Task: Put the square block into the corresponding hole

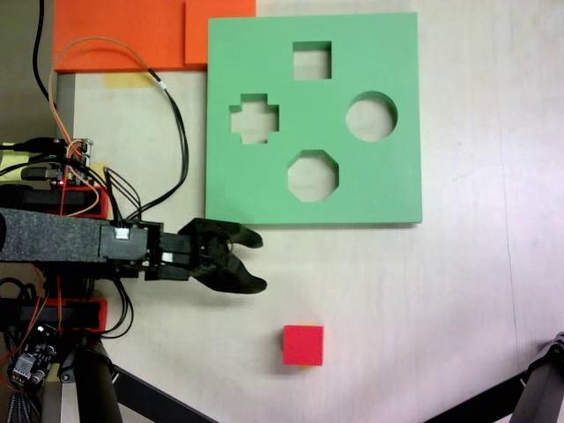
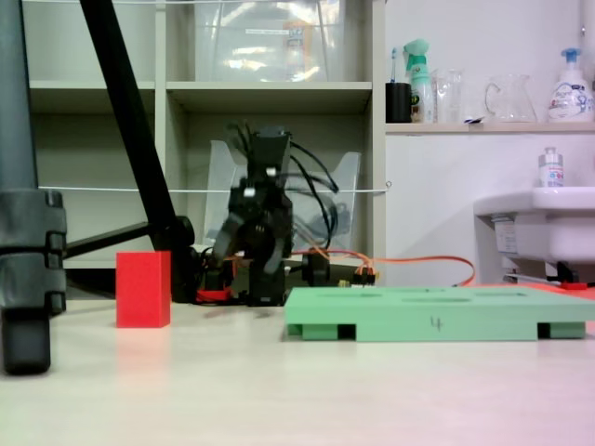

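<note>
The square block (image 1: 303,345) is a small red foam cube standing on the pale table, below the green board (image 1: 397,176) in a fixed view. The square hole (image 1: 312,60) is at the board's top, farthest from the cube. My black gripper (image 1: 257,261) points right, just below the board's lower left corner and up-left of the cube. Its jaws are spread apart with nothing between them. In a low fixed view the cube (image 2: 143,288) stands left of the arm (image 2: 260,223), and the board (image 2: 437,321) lies flat at the right.
The board also has cross (image 1: 254,118), round (image 1: 371,116) and octagonal (image 1: 313,175) cutouts. Orange foam slabs (image 1: 115,35) lie at the top left. Cables and circuit boards (image 1: 53,167) crowd the left edge. Black tripod legs (image 1: 538,388) reach in at the bottom corners.
</note>
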